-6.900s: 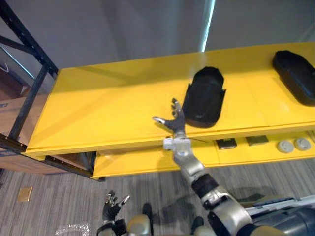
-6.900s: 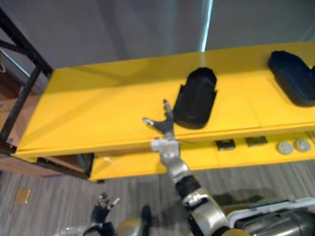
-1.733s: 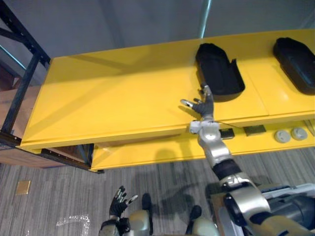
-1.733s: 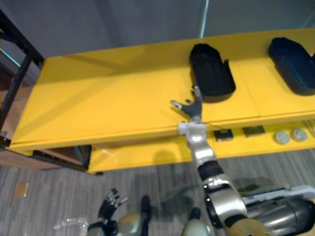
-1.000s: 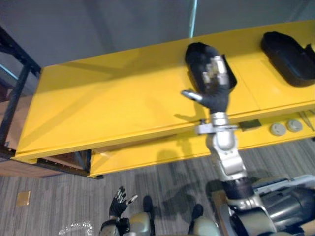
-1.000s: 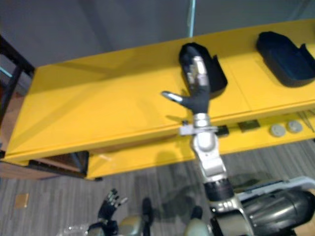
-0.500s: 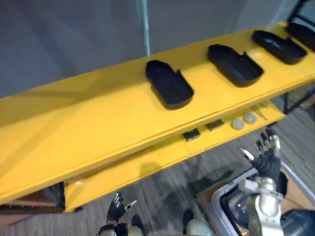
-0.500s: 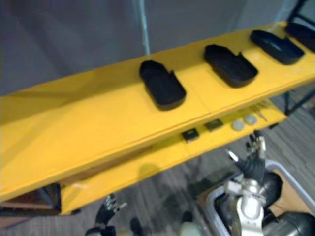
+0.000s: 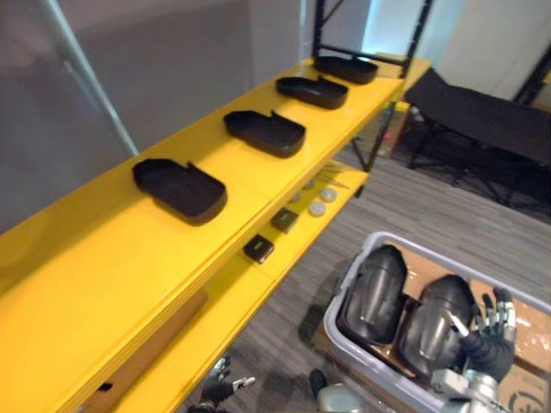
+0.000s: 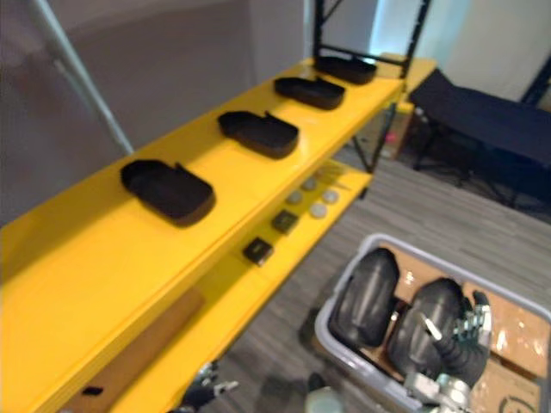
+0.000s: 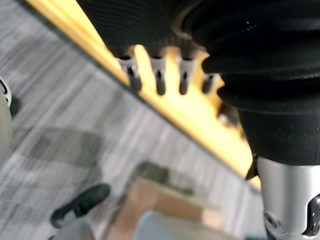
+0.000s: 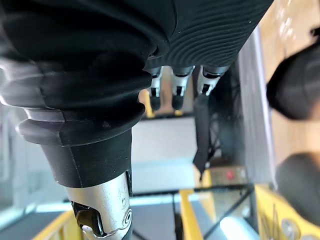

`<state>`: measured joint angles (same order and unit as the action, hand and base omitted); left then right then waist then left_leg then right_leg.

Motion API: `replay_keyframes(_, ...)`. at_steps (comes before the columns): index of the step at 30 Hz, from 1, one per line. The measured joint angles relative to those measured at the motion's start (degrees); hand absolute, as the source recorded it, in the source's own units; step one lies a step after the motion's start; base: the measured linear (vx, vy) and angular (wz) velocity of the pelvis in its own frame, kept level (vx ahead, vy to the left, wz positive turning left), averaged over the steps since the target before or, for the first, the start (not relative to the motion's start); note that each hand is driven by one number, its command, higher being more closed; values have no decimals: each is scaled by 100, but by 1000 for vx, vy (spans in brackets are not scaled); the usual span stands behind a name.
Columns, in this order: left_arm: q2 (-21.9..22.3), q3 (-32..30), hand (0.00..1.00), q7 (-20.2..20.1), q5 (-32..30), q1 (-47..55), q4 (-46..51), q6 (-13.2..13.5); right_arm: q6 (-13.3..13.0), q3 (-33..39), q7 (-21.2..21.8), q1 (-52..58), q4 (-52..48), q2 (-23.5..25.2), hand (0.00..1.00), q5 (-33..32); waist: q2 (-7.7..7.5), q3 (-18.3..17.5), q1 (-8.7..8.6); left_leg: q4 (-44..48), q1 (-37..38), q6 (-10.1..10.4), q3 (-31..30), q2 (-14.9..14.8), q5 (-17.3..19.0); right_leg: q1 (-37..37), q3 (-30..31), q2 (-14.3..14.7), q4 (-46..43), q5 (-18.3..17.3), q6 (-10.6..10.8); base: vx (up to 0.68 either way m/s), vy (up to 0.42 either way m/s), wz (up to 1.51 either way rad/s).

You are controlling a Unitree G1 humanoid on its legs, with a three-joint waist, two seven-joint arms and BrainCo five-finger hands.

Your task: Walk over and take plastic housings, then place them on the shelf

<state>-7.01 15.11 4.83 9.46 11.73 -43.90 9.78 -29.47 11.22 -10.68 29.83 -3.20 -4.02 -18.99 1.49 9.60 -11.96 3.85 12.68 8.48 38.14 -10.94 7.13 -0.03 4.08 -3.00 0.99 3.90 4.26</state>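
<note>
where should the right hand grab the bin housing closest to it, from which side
On the near housing, probably the upper rounded end, from above and the hand's side. It lies domed back up in the grey bin, its far flank close to the second housing, leaving the top end and the flank by the open right hand free.

Long yellow shelf board [image 9: 103, 258]: four black oval plastic housings [image 9: 179, 188] in a row on top
Grey plastic bin [image 9: 348, 280], right of it: two dark domed shells [image 9: 374, 292] side by side inside
</note>
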Motion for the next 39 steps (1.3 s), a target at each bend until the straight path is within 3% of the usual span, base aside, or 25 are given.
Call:
replay_keyframes(3, -14, -7, 0, 126, 260, -121, 18, 7, -72, -200, 95, -363, 38, -141, 0, 16, 94, 34, 64, 555, -257, -52, -292, -144, 142, -43, -116, 24, 41, 27, 12, 3, -48, 8)
replay_keyframes(5, -17, -79, 0, 153, 522, -98, 90, 46, -73, -435, 75, -1155, 263, -555, 0, 2, 70, 143, 326, 1718, -824, -361, -1501, -236, 278, -101, 132, 64, 63, 83, -34, -20, -34, -46)
replay_keyframes(6, -3, -94, 0, 163, 583, -79, 131, 76, -73, -465, 68, -1393, 335, -669, 0, -19, 87, 185, 399, 2035, -1004, -399, -1839, -233, 300, -114, 211, 73, 61, 104, -65, -7, 48, -57)
replay_keyframes(8, 54, -155, 0, 178, 631, -10, 364, 282, -50, -681, 3, -2191, 686, -947, 0, -341, 167, 308, 640, 2790, -1595, -676, -2899, -34, 706, -336, 575, 96, -15, 180, -38, -15, 216, -74)
replay_keyframes(9, 55, -153, 0, 177, 637, -44, 506, 413, -10, -784, -123, -2645, 877, -996, 0, -512, 258, 362, 776, 2762, -1875, -706, -3408, 233, 973, -711, 782, 175, -210, 200, -7, -42, 228, -78)
replay_keyframes(11, 45, -149, 0, 178, 578, -246, 515, 556, 101, -920, -353, -2812, 928, -956, 0, -495, 307, 580, 815, 2584, -1846, -571, -3568, 323, 1150, -1020, 893, 300, -569, 238, 143, -71, 170, -54)
replay_keyframes(13, 13, -155, 0, 179, 534, -559, 535, 666, 177, -1087, -483, -2659, 927, -699, 0, -485, 120, 967, 782, 2610, -1813, -534, -3554, 433, 1284, -1207, 1005, 299, -896, 237, 158, -133, 196, -43)
replay_keyframes(16, 25, -287, 0, 184, 473, -713, 734, 736, 215, -1123, -482, -2017, 925, -279, 0, -309, -99, 1478, 754, 2862, -1510, -591, -3239, 472, 1808, -1182, 1306, 351, -1055, 371, 364, -235, 237, -96)
replay_keyframes(17, -14, -344, 0, 240, 339, -672, 744, 731, 151, -1147, -268, -1734, 881, -158, 0, -328, -290, 1559, 771, 2944, -1426, -695, -2935, 524, 1863, -1183, 1196, 224, -986, 449, 443, -342, 219, -109)
replay_keyframes(18, -68, -381, 0, 331, 297, -610, 837, 681, 46, -1148, -57, -1401, 684, -119, 0, -330, -382, 1581, 732, 3015, -1438, -794, -2730, 562, 1900, -1173, 752, -21, -782, 393, 193, -313, 155, -102)
replay_keyframes(20, -132, -399, 0, 468, 302, -535, 942, 546, -57, -1222, 224, -1202, 535, -90, 0, -325, -391, 1585, 704, 2918, -1480, -925, -2422, 377, 1811, -1433, 12, -174, -1249, 75, -153, -261, 130, -79)
replay_keyframes(22, -282, -502, 0, 565, 310, -555, 892, 343, -70, -1380, 336, -1205, 389, -2, 0, -304, -478, 1501, 692, 2571, -1477, -945, -2318, 316, 1509, -1579, -307, -293, -2275, -66, -267, -153, 55, -41)
replay_keyframes(23, -393, -519, 0, 563, 312, -568, 897, 240, -152, -1516, 305, -1263, 331, 51, 0, -231, -480, 1440, 729, 2311, -1487, -927, -2314, 269, 1281, -1548, -468, -414, -2816, -348, -269, -75, -35, -11)
replay_keyframes(25, -490, -538, 0, 547, 308, -540, 887, 89, -168, -1818, 49, -1523, 351, 54, 0, -51, -549, 1349, 909, 2023, -1523, -835, -2252, 125, 1010, -1217, -688, -689, -3249, -523, -469, -80, -113, -26)
replay_keyframes(27, -495, -528, 0, 487, 300, -404, 851, 4, -156, -2070, -299, -1800, 383, 59, 0, 130, -543, 1170, 1056, 2062, -1727, -731, -2164, -83, 940, -971, -852, -1013, -3218, -510, -495, -64, -185, -45)
replay_keyframes(30, -504, -525, 0, 338, 295, -204, 846, 8, -44, -2272, -759, -2129, 410, 62, 0, 439, -567, 1095, 1180, 2155, -1831, -543, -1995, -354, 831, -589, -874, -1457, -2825, -283, -671, -68, -288, -50)
replay_keyframes(31, -527, -523, 0, 278, 310, -83, 844, 20, 106, -2291, -990, -2110, 462, 94, 0, 588, -651, 914, 1193, 2310, -2025, -456, -1970, -504, 782, -459, -868, -1537, -2339, 293, -633, -64, -299, -37)
replay_keyframes(32, -524, -519, 0, 264, 301, -102, 806, 24, 131, -2279, -1080, -2105, 525, 95, 0, 637, -640, 884, 1190, 2378, -2078, -385, -1975, -593, 744, -381, -876, -1468, -2182, 113, -375, -92, -460, -54)
replay_keyframes(33, -466, -520, 0, 247, 303, -116, 732, 39, 207, -2259, -1199, -2104, 683, 51, 0, 639, -513, 829, 1207, 2323, -2077, -191, -1910, -842, 627, -335, -1035, -1305, -1962, -137, -66, -65, -388, -51)
replay_keyframes(34, -362, -514, 0, 246, 307, -107, 699, 59, 240, -2246, -1209, -2080, 719, 31, 0, 637, -452, 795, 1207, 2268, -2058, -95, -1848, -954, 565, -317, -1160, -1225, -1869, -270, 113, -73, -469, -71)
replay_keyframes(35, -254, -498, 0, 285, 357, -113, 674, 135, 244, -2168, -1180, -1936, 708, -33, 0, 634, -368, 739, 1121, 2121, -1994, 121, -1745, -1096, 406, -248, -1530, -1090, -1666, -600, 601, -32, -402, -63)
replay_keyframes(36, -169, -506, 0, 317, 385, -118, 676, 175, 257, -2112, -1166, -1859, 710, -118, 0, 630, -326, 721, 1106, 1988, -1885, 216, -1677, -1193, 291, -191, -1645, -987, -1515, -742, 791, -19, -398, -57)
replay_keyframes(37, -92, -505, 0, 364, 477, -118, 676, 186, 319, -2049, -1148, -1813, 707, -188, 0, 641, -280, 699, 1084, 1918, -1846, 187, -1660, -1248, 206, -170, -1662, -896, -1415, -801, 726, -1, -372, -57)
replay_keyframes(39, 217, -477, 0, 444, 981, -119, 748, 194, 532, -1645, -1053, -1572, 708, -451, 0, 682, -231, 684, 1003, 1958, -1770, -403, -1755, -1302, -300, -152, -1494, -731, -1341, -915, 519, -10, -304, -52)
